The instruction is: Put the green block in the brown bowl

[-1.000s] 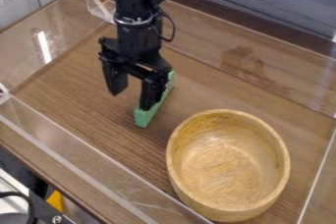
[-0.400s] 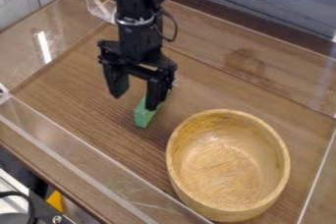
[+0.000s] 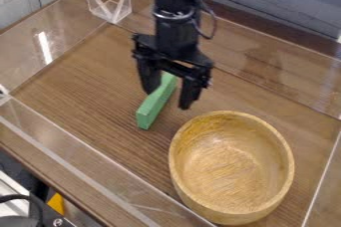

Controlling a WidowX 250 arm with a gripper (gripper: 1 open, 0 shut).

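Observation:
The green block lies flat on the wooden table, slanting from near left to far right, just left of the brown bowl. My gripper points straight down over the block's far end. Its black fingers are spread wide, one on each side of that end. It is open and grips nothing. The bowl stands upright and empty at the front right, its rim a short way from my finger nearest it.
A low clear plastic wall runs around the wooden table. A clear plastic piece stands at the back left. The black arm rises from the gripper toward the back.
My gripper has shifted to the right, toward the bowl, still open. The block lies where it was and now shows almost its whole length.

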